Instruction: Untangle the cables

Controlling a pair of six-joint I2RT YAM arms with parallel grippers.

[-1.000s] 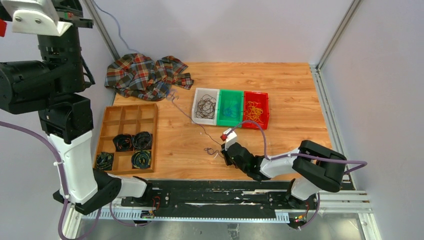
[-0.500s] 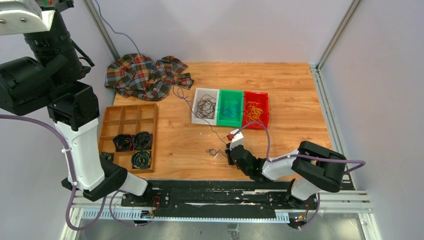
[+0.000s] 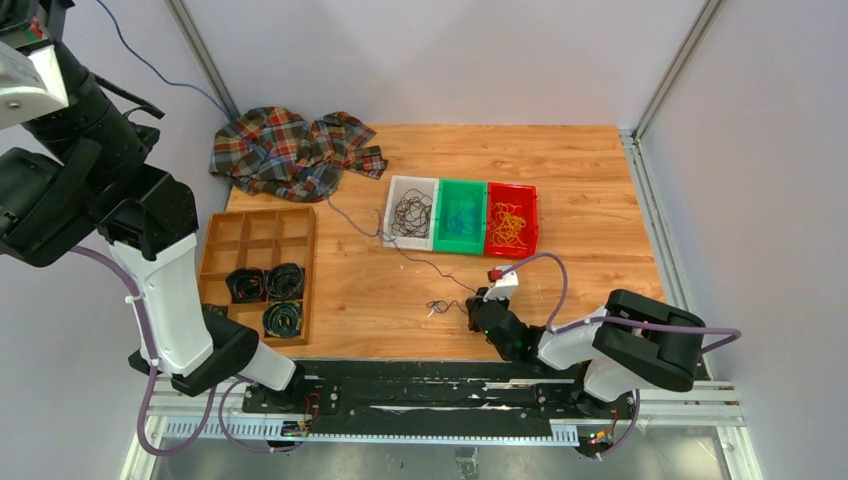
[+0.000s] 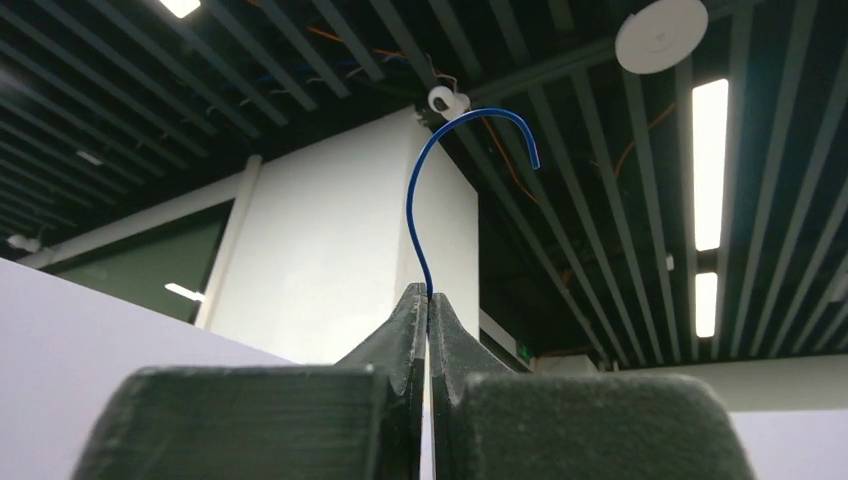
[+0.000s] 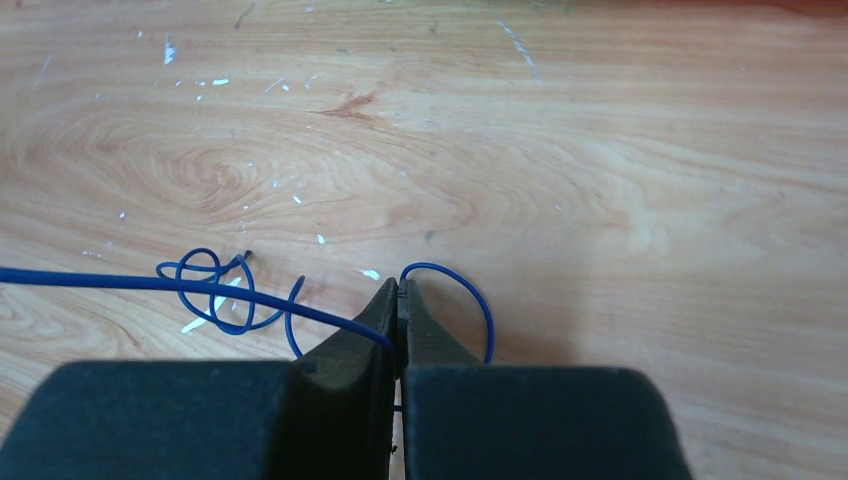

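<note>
Two-point hold on blue cable (image 5: 100, 279) — pinched tight in left gripper (image 4: 428, 300) high off left edge of table (image 3: 580, 180), in right gripper (image 5: 400, 300) low by near edge — knot (image 5: 218, 290) alongside.

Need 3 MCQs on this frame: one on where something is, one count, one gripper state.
1. The knot in the blue cable lies: A) up in the air B) on the table beside the right gripper C) past the table's edge
2. Count of plastic bins in the row: A) two B) five C) three
3. The left gripper is: A) shut on the blue cable B) open, empty C) shut on nothing
Key: 1B, right wrist view shows the loops on the wood. 2C, white, green, red. 3A, jaws pinch the cable's end.
</note>
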